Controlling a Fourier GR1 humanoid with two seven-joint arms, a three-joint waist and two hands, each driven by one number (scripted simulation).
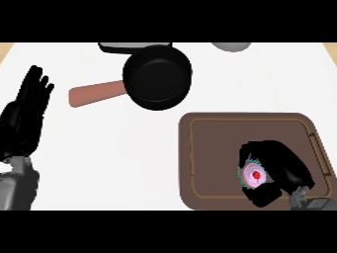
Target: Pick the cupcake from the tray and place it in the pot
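Observation:
A cupcake [255, 175] with pink frosting, a red dot on top and a teal wrapper sits on the brown tray [215, 148] at the lower right. My right hand [284, 165] is curled round the cupcake, fingers above and thumb below it, hiding most of its right side. The black pot [156, 78] with a reddish-brown handle [94, 93] lies on the white counter at upper centre, close to the tray. My left hand [21, 118] rests open at the left edge, fingers up.
A grey-rimmed dark object [127, 46] peeks out behind the pot at the top. A grey rounded object [232, 46] sits at the counter's far edge. A small gap of white counter lies between the pot and the tray.

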